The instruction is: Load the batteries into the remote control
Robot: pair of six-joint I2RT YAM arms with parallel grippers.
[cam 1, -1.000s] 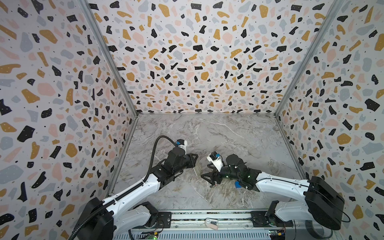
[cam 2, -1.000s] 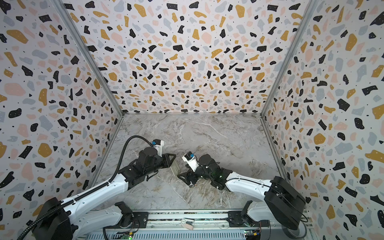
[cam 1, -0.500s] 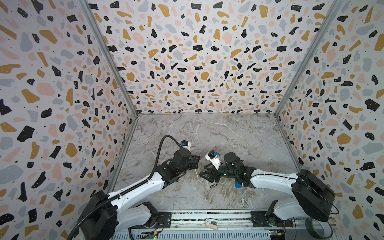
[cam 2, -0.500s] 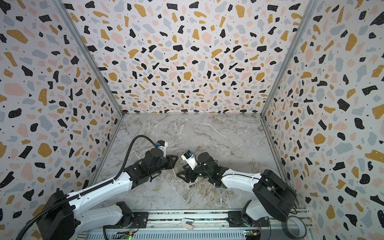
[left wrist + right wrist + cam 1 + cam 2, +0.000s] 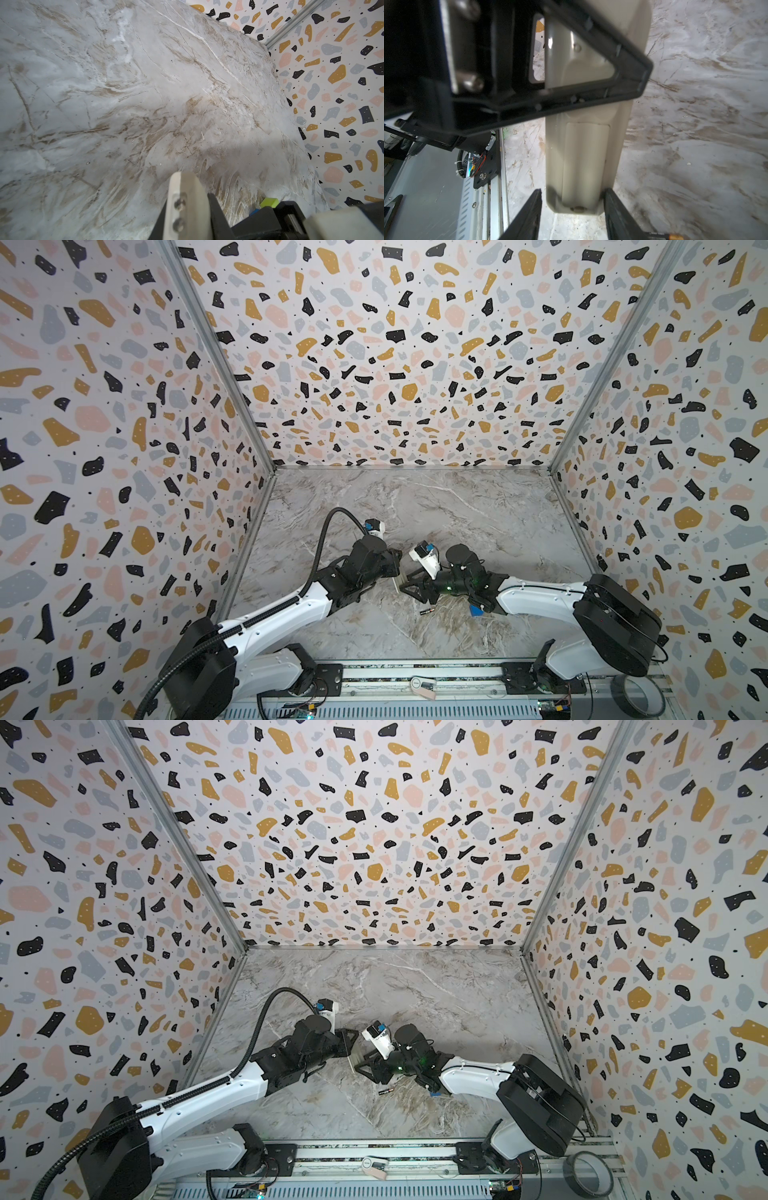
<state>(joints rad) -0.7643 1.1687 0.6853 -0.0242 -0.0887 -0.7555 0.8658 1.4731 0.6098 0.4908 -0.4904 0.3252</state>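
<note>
the right gripper [image 5: 573, 190] is partly open, its two black fingers [image 5: 527, 218] astride the near end of the remote control [image 5: 583, 155]. one finger shows a thin gap and the other is about touching. the left gripper [image 5: 392, 568] is clamped tight on the remote further along, holding it between the two arms, its plain back toward the right wrist camera. one battery [image 5: 427, 611] lies on the marble table [image 5: 457, 510] just beside the right gripper. a blue cube [image 5: 476, 610] sits close by the right arm.
</note>
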